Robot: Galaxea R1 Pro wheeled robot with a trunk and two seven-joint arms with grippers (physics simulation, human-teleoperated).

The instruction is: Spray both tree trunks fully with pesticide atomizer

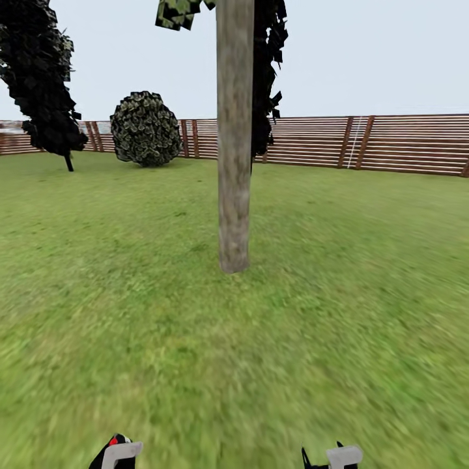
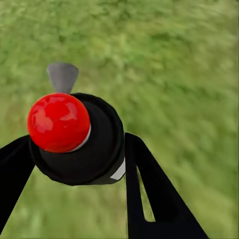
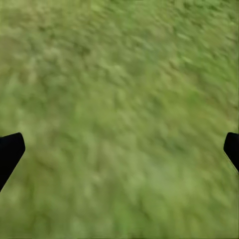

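Left tool (image 2: 74, 149) grips atomizer (image 2: 74, 139), apparently low over lawn (image 2: 179, 74).

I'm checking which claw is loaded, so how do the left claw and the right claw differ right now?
The left claw is closed around a black atomizer with a round red cap and grey nozzle; the right claw holds nothing. The left claw's fingers press against the atomizer; the right claw's fingers sit far apart. Both have black fingers and hang over the green lawn.
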